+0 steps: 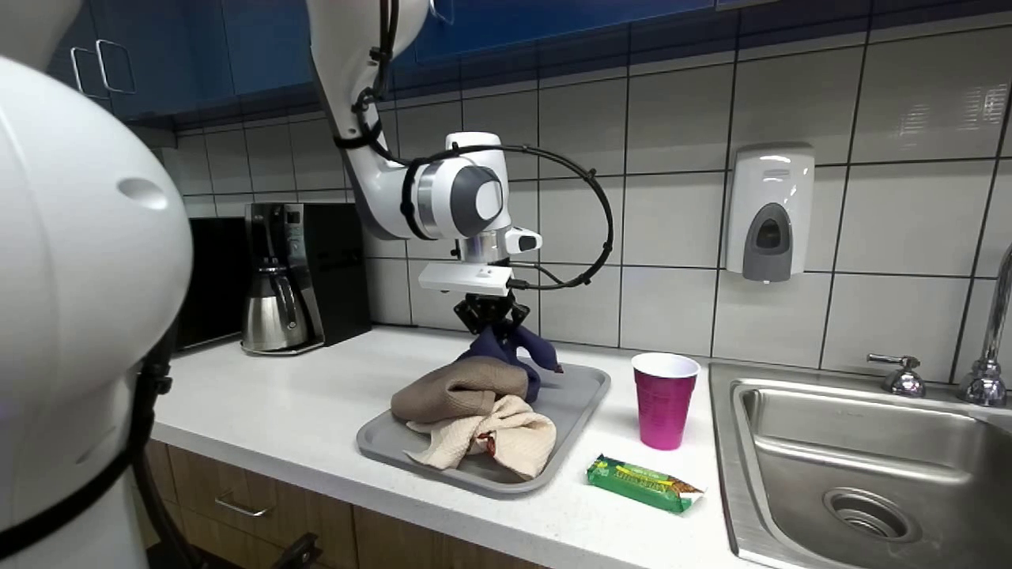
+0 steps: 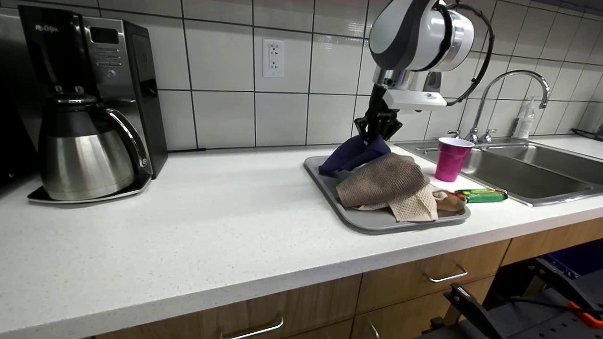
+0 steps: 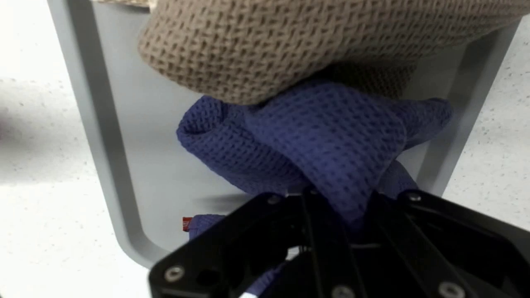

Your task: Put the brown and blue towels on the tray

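Observation:
The grey tray (image 1: 575, 405) lies on the counter and also shows in an exterior view (image 2: 330, 200) and the wrist view (image 3: 136, 124). The brown towel (image 1: 466, 383) lies bunched on the tray; it also shows in an exterior view (image 2: 386, 181) and at the top of the wrist view (image 3: 290, 41). My gripper (image 1: 492, 322) is above the tray's back part, pointing down. It is shut on the blue towel (image 3: 323, 128), pinching a fold between its fingers. The blue towel hangs onto the tray beside the brown one, in both exterior views (image 1: 489, 346) (image 2: 351, 155).
A cream towel (image 1: 514, 435) lies on the tray's front part. A pink cup (image 1: 664, 403) and a green snack bar (image 1: 640, 482) are between tray and sink (image 1: 723, 442). A coffee maker (image 2: 94, 117) stands on the counter. The tiled wall (image 2: 282, 117) is close behind the gripper.

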Robot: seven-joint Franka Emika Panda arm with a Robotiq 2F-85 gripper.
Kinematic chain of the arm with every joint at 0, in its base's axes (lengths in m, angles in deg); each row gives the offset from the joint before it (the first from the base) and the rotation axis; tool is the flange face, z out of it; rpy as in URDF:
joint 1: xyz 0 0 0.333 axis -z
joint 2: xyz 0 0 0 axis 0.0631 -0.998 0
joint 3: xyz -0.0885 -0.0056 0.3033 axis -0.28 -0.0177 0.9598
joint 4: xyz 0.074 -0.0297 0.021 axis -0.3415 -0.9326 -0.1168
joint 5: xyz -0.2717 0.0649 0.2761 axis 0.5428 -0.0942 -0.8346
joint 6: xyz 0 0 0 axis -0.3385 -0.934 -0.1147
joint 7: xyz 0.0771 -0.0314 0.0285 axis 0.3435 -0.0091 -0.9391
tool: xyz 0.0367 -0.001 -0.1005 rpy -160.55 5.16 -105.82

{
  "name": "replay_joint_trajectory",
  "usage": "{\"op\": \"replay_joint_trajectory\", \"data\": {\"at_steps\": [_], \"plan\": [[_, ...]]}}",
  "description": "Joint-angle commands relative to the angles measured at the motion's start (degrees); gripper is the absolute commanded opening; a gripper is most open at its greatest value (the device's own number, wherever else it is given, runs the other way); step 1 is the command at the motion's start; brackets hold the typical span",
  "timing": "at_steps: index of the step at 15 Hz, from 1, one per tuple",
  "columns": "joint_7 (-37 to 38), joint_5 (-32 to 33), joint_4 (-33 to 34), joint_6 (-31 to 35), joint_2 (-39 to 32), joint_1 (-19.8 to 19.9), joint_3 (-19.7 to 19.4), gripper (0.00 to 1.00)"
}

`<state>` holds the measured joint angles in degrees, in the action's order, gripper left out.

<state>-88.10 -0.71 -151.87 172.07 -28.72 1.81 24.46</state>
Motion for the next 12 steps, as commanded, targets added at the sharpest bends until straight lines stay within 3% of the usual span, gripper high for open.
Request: {"op": "replay_joint_trajectory", "data": {"at_steps": [1,9,10,12], "plan": [[3.3,1.4,1.6,-1.2,-2.4,0.0,-0.8,0.02],[5.9,1.1,3.9,-1.8,-6.5,-0.2,-2.0,0.04],[6.0,1.0,4.0,-1.9,-6.7,-0.1,-2.1,0.33],[6.3,1.0,4.2,-2.1,-6.8,-0.2,-2.2,0.41]]}}
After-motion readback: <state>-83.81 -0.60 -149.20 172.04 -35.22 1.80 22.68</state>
